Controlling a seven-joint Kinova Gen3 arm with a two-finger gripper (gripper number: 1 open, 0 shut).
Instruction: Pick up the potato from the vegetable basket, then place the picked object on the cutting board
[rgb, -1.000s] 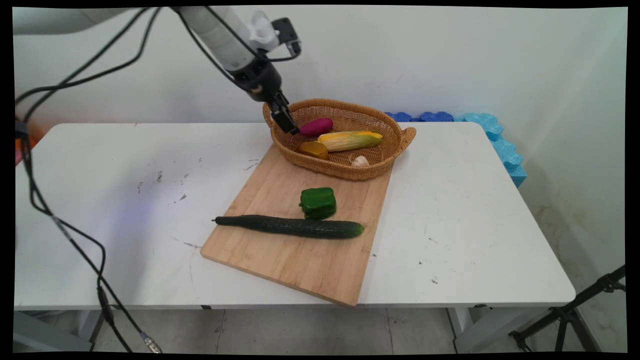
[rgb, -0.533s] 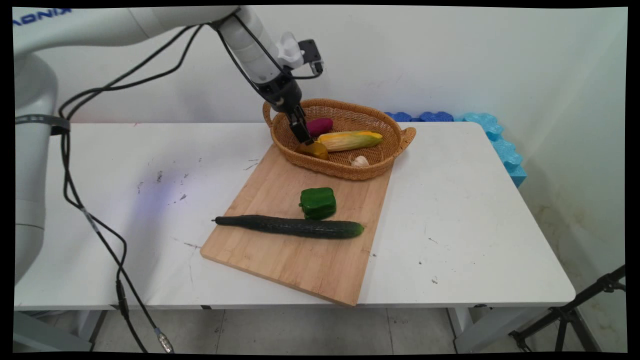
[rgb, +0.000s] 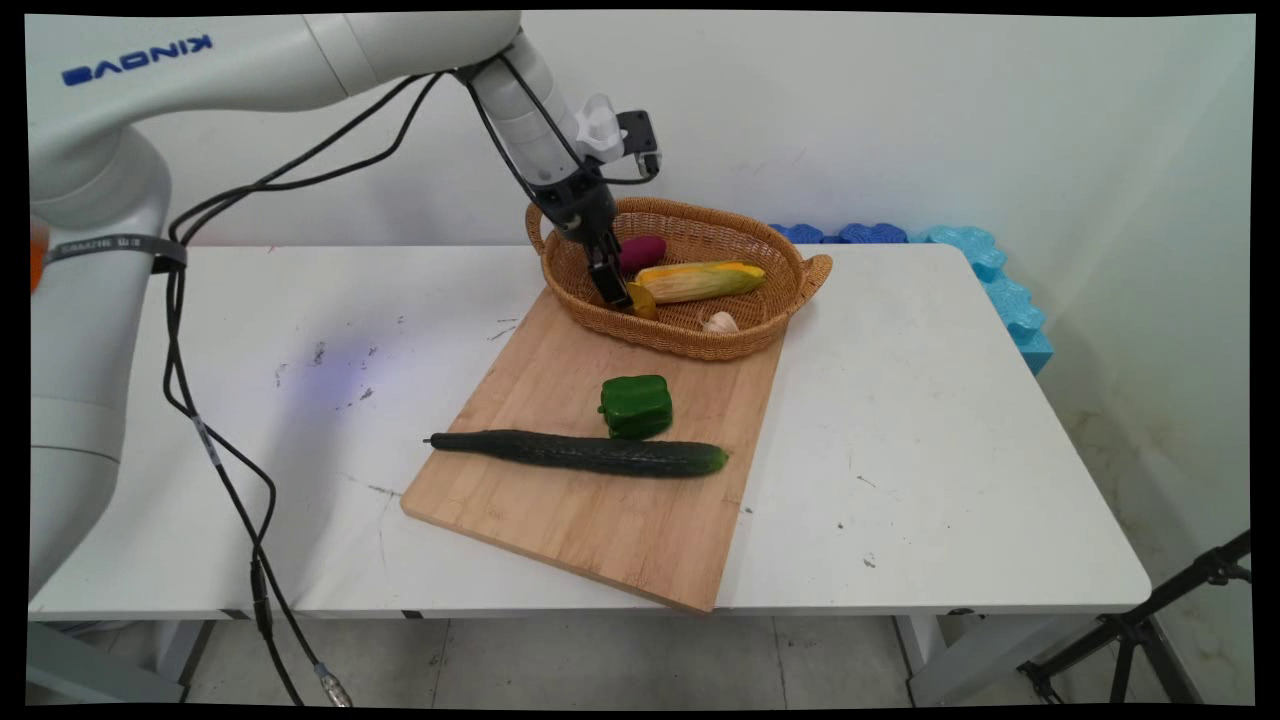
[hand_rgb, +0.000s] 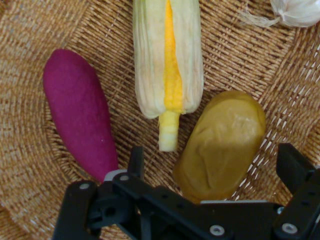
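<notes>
The gripper (rgb: 614, 290) was down inside the wicker basket (rgb: 690, 346) with its fingers spread and unclenched, one on either side of the yellow-brown potato (hand_rgb: 225, 145), which lay on the basket floor directly between and below them, not yet pinched or lifted. Just beyond the fingers lay the corn cob (hand_rgb: 167, 60) and, to one side, the purple sweet potato (hand_rgb: 80, 115), with the garlic bulb (hand_rgb: 295, 10) farther off. A second earlier the gripper had hung higher at the basket's rim beside the purple sweet potato; it had since dropped over the potato, while nothing in the basket had shifted.
</notes>
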